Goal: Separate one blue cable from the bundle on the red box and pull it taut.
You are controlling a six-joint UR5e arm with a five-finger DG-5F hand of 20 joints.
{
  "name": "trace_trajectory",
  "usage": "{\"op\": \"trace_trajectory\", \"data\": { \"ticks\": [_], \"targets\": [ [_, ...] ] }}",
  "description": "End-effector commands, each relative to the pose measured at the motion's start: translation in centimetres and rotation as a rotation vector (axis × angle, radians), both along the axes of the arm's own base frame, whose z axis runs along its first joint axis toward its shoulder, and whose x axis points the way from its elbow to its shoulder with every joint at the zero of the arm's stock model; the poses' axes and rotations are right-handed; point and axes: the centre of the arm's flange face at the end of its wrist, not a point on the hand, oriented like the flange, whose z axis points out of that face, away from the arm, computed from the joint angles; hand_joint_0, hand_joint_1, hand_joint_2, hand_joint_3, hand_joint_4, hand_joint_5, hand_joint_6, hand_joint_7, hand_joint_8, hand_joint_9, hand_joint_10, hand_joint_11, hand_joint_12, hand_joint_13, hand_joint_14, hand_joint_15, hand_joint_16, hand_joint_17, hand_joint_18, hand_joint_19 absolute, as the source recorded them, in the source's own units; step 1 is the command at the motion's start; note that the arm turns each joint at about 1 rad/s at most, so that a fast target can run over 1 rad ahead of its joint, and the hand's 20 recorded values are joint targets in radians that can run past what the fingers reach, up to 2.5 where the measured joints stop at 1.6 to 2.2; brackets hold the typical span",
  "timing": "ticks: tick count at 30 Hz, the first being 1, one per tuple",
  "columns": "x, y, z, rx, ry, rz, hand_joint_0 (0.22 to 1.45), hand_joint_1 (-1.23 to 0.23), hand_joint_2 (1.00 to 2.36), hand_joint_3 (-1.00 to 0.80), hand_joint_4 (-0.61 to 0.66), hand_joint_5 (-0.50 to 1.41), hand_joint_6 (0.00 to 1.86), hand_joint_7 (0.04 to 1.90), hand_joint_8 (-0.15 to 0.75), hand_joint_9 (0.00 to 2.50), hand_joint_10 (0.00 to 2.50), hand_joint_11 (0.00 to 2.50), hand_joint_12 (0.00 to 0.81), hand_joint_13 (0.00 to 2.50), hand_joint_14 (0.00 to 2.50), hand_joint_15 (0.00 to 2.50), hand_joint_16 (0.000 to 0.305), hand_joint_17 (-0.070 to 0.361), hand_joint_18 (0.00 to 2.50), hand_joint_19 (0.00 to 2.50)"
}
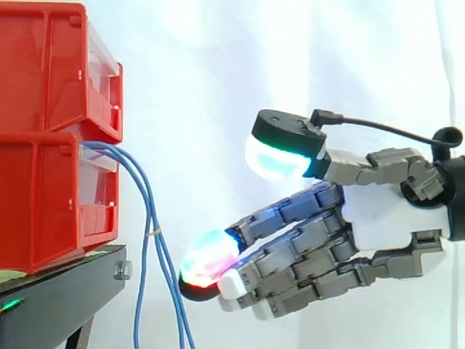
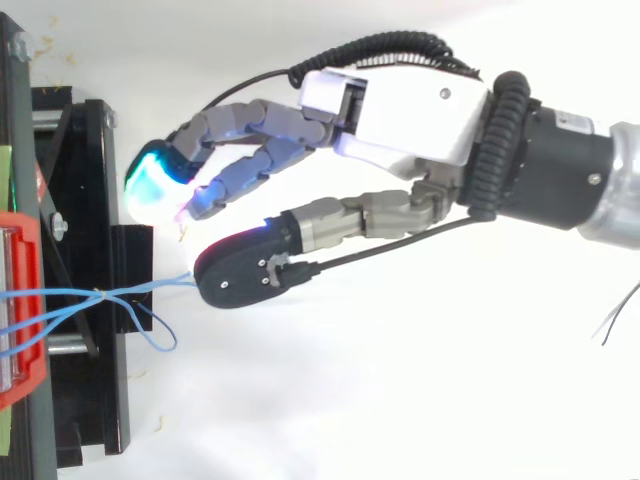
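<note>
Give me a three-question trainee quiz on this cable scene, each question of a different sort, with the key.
1. True or false: the hand is open and pinches no cable.
2. The blue cables leave the red bins and: A) hang down past the edge of the black stand; B) lie coiled on the upper bin; C) wrap round the hand.
3. How many red bins are stacked on the stand?
Key: 1 true; 2 A; 3 two.
</note>
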Motion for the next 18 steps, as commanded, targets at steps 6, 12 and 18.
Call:
{"op": "trace_trajectory", "data": {
  "ticks": [6,12,18],
  "targets": [
    [2.1,0.5,-2.9,-0.007,-0.064,0.0,0.42,-0.5,1.0,-0.5,0.23,-0.17,0.5,0.71,0.232,0.65,0.0,0.07,0.372,0.27,0.0,0.12,0.06,0.135,0.0,0.27],
    [3.5,1.0,-4.0,-0.002,-0.084,0.008,0.42,-0.5,1.0,-0.5,0.23,-0.17,0.5,0.71,0.235,0.66,0.0,0.09,0.369,0.3,0.0,0.13,0.06,0.135,0.0,0.27],
    [3.6,2.2,-4.0,-0.007,-0.091,0.019,0.42,-0.51,1.0,-0.5,0.24,-0.17,0.5,0.72,0.236,0.68,0.0,0.1,0.371,0.33,0.01,0.15,0.06,0.136,0.02,0.29]
  ]
}}
